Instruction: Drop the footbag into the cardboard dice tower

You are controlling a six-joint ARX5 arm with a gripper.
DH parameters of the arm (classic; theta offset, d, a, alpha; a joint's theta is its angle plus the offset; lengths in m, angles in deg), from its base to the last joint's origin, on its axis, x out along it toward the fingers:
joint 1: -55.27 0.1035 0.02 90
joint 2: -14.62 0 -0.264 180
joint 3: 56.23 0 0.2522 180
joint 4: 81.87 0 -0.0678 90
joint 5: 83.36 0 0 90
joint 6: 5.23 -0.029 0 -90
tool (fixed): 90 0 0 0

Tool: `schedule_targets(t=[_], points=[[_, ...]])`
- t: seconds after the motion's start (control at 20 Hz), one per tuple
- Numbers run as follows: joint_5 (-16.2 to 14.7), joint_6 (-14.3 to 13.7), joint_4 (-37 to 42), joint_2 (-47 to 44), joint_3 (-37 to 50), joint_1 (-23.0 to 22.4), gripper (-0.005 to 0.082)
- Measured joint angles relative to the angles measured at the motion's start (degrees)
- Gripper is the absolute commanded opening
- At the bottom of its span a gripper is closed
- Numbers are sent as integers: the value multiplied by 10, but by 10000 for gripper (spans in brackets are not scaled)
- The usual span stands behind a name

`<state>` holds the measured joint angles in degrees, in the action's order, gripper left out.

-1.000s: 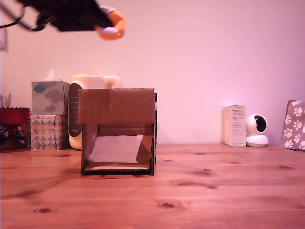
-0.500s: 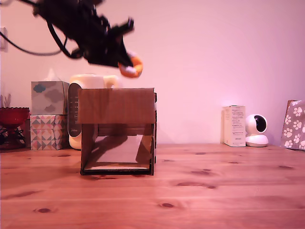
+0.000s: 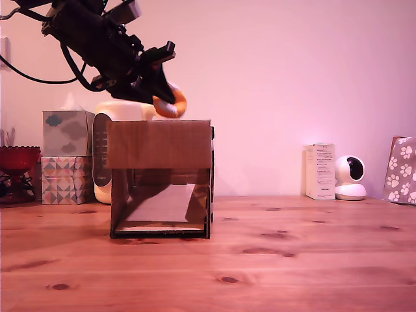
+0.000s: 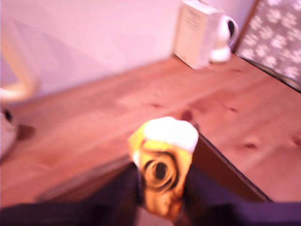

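Note:
The footbag (image 3: 170, 104) shows orange with a pale patch, just above the top edge of the cardboard dice tower (image 3: 160, 178) in the exterior view. My gripper (image 3: 166, 106) is loosening on it, the black arm slanting down from the exterior view's upper left. In the wrist view the footbag (image 4: 162, 170) is held between two dark fingers (image 4: 121, 190), its black circular logo facing the camera, white panel on top. The tower's dark rim (image 4: 225, 167) lies right under it. The tower's lower front opening shows the sloped ramp (image 3: 162, 205).
Stacked tissue boxes (image 3: 67, 156) and a cream appliance (image 3: 104, 153) stand behind the tower at the exterior view's left, with a red bowl (image 3: 17, 158) further left. A white box (image 3: 320, 171), small white camera (image 3: 350, 177) and paw-print bag (image 3: 401, 170) stand at the right.
The arm has swung down and to the exterior view's right with the footbag, from high at the upper left to just over the tower's top. The grip has widened a little.

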<state>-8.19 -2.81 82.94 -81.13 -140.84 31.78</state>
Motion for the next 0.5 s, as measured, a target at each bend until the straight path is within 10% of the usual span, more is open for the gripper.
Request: schedule_targets(t=[0.2, 0.4, 0.5], points=[[-28, 0, -82, 0, -10, -1, 513], [-35, 0, -135, 15, -18, -1, 21], [-51, 0, -160, 44, -18, -1, -12]])
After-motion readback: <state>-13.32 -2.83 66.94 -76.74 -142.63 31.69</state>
